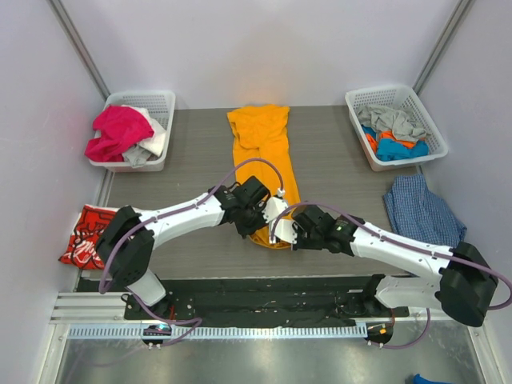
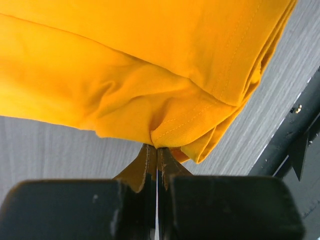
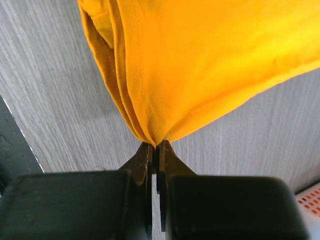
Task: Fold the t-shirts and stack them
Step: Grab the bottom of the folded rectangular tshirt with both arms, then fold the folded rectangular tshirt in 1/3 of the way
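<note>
The orange-yellow t-shirt (image 1: 262,152), folded into a long strip, has its near end pinched at two corners, one clamped in the left jaws and one in the right jaws, the rest lying along the grey tabletop (image 1: 344,200) toward its far edge.

I can read no text anywhere in my views; the red t-shirt (image 1: 86,234) lying far left bears white print, perhaps lettering, too small to make out.
</note>
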